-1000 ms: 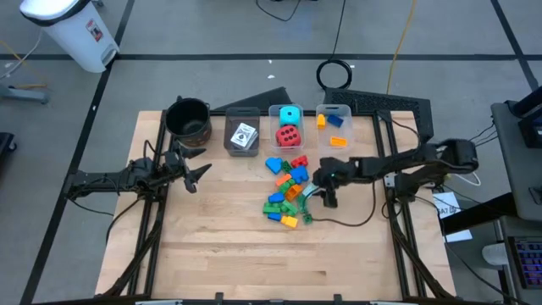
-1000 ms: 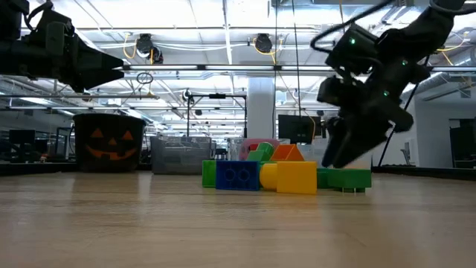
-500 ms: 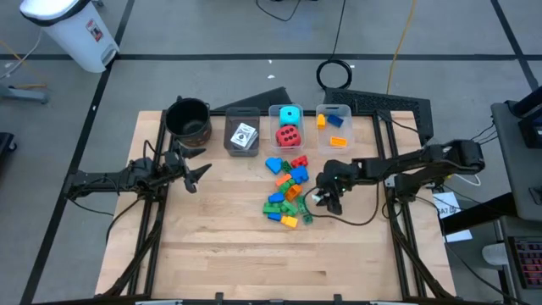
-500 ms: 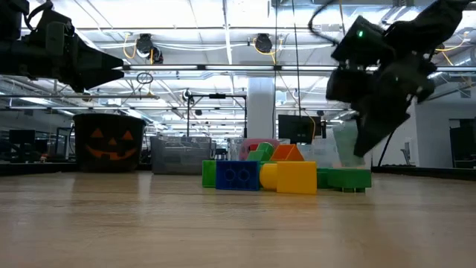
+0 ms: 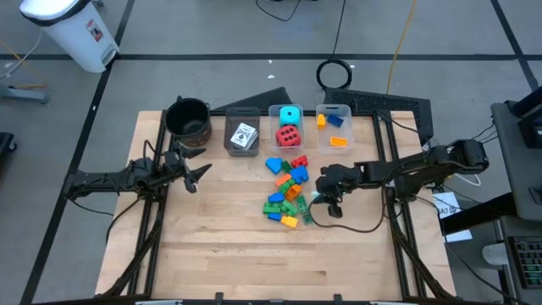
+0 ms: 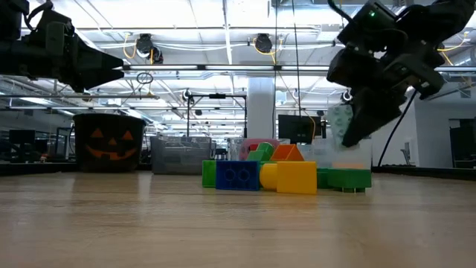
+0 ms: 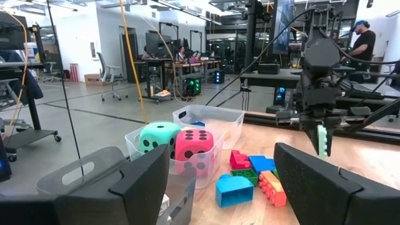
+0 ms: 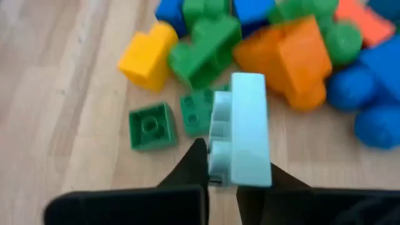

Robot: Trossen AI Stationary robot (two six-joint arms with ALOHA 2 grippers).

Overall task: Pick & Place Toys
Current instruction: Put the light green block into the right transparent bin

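A pale green brick (image 8: 244, 131) was clamped between the fingers of the right gripper (image 5: 326, 200), which had closed on it over the last second and lifted it clear of the table (image 5: 220, 254). A second earlier that gripper was down at the right edge of the toy pile (image 5: 288, 188) with its fingers apart; at this moment, in the low view, it hung above the bricks with the pale piece (image 6: 341, 123) sticking out to the left of its fingers. The right wrist view looked down past the held brick onto a yellow brick (image 8: 147, 55), a flat green brick (image 8: 150, 126) and an orange brick (image 8: 289, 59) lying on the wood beneath.

The pick looked done, so what remained for this piece was the carry to a bin. Three bins stood in a row at the far side of the table: a grey bin (image 5: 229, 140) with a white card (image 5: 244, 135), a clear bin (image 5: 275, 114) with the red dotted cube (image 5: 289, 135) and cyan dotted cube (image 5: 290, 114), and another clear bin (image 5: 345, 110) with a few small bricks. That last one seemed the likely target, though nothing settled it.

The left gripper (image 5: 193, 173) waited near the black pot (image 5: 188, 119), well apart from the pile, fingers spread and empty.

Most of the pile was not yet sorted.
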